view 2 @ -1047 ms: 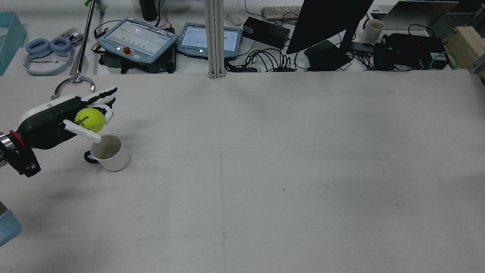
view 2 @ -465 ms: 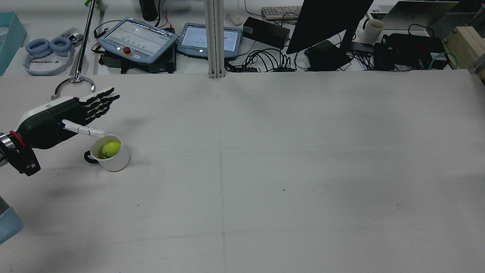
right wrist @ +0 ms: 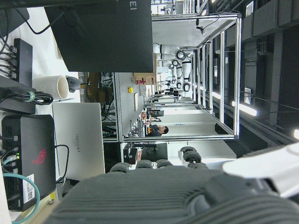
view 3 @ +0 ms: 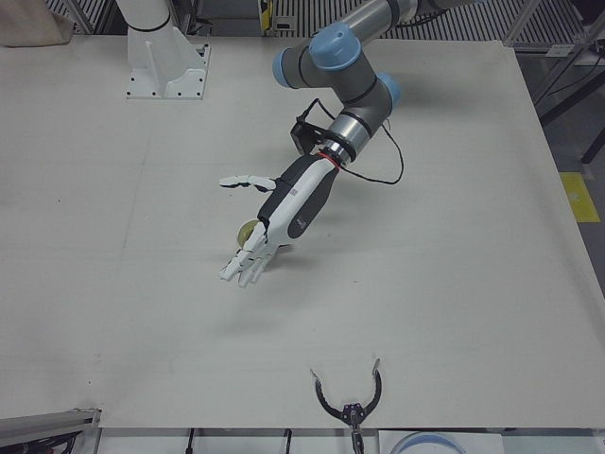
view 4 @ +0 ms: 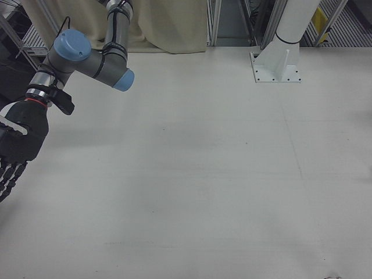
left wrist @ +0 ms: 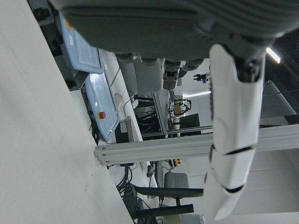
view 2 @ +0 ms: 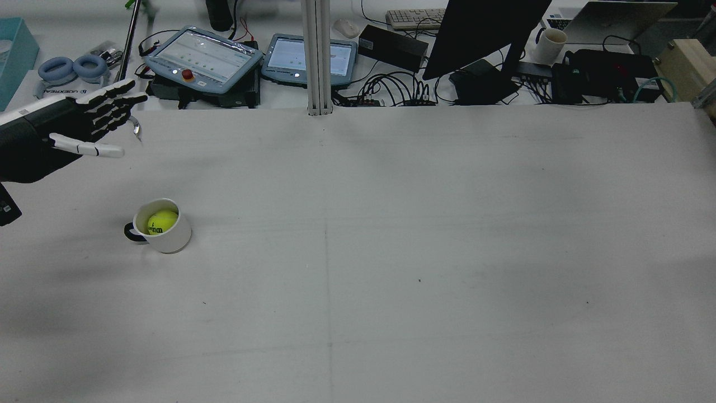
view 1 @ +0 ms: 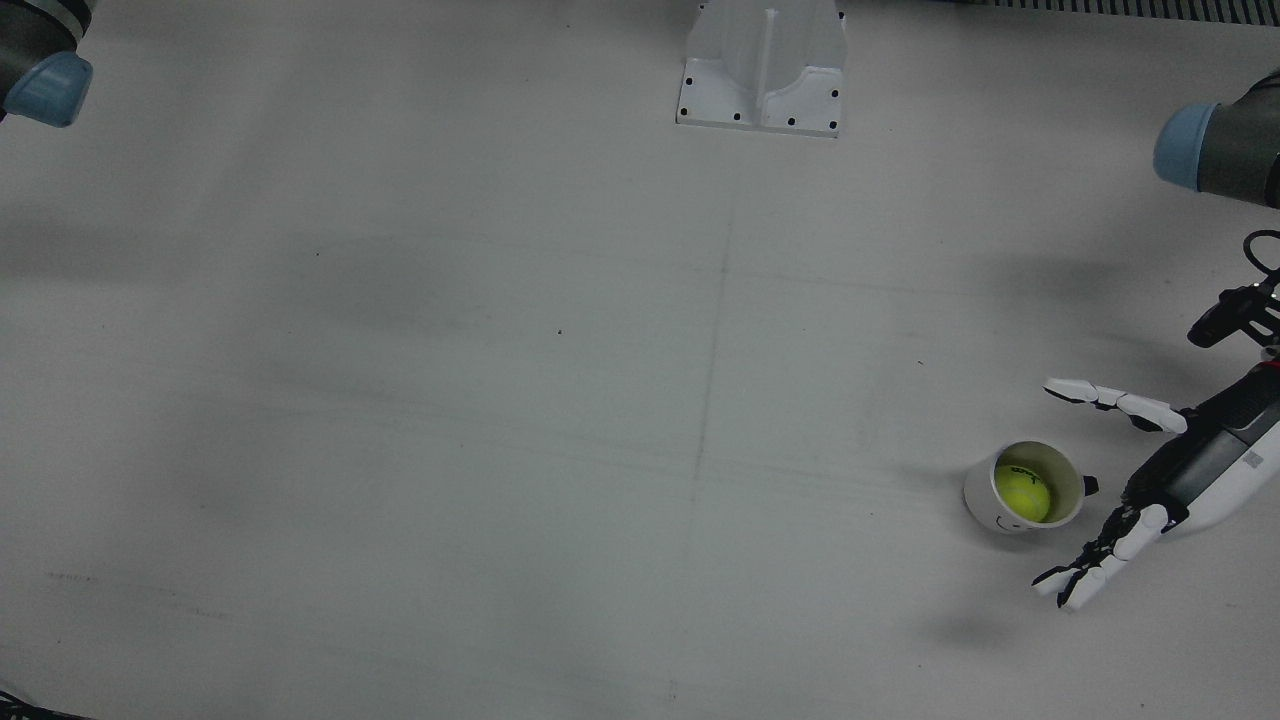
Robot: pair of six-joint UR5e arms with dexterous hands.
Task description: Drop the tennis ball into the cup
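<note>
Robotics lab: teach pendants (view 2: pixel 204 59), monitor (view 2: pixel 481 33), cabling.

In the left-front view the left hand (view 3: pixel 284 213) mostly hides the cup (view 3: pixel 249 233).

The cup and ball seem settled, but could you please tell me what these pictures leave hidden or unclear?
- Cup: left-front view, mostly hidden behind the left hand.
- Tennis ball: lower half hidden by the cup wall; printing too small to read.
- Right hand: right-front view, fingers cut off by the left edge.
- Left hand view: shows only fingers and background.
</note>
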